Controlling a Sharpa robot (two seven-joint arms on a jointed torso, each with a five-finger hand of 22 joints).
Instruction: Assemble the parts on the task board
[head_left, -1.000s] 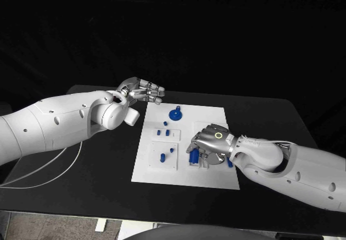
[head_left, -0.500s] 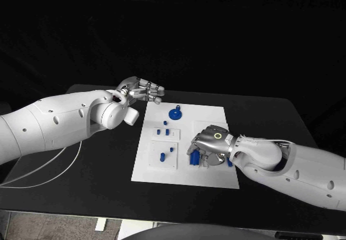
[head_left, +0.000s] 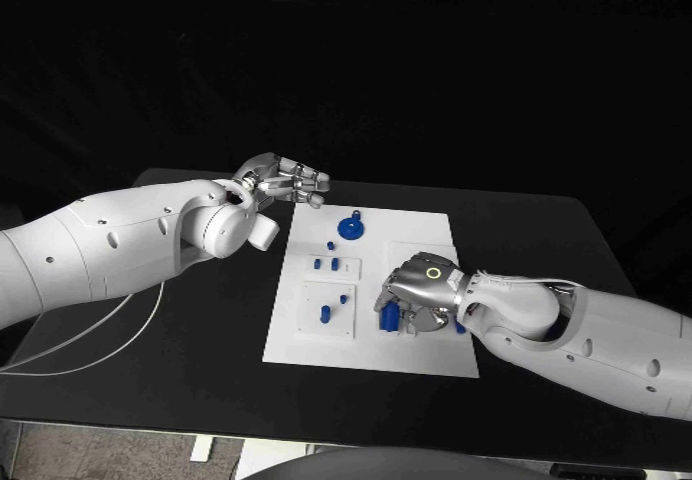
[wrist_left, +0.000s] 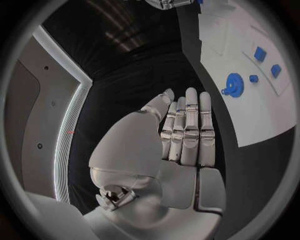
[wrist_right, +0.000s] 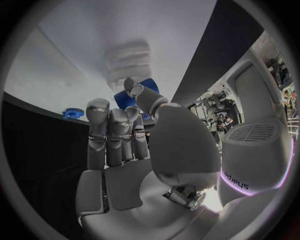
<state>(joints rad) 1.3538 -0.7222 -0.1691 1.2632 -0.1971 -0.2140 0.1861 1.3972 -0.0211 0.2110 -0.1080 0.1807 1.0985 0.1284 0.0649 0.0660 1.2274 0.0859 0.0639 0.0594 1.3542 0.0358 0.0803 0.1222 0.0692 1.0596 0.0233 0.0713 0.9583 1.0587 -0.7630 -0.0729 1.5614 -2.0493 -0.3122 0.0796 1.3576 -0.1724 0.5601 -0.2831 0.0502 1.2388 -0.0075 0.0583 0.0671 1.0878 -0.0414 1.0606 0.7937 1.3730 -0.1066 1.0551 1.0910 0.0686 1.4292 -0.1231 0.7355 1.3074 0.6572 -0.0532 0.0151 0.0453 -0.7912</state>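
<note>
White task board (head_left: 378, 345), blue parts (head_left: 351, 229).

A black table (head_left: 173, 350) carries the work. A thin white cable (head_left: 90, 345) loops across its left part, running off the near-left edge.

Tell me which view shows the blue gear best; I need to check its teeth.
The left wrist view: the blue gear lies unobstructed on the white board, teeth visible. The head view shows it small beneath a peg. The right wrist view catches only a sliver at the board's edge.
</note>
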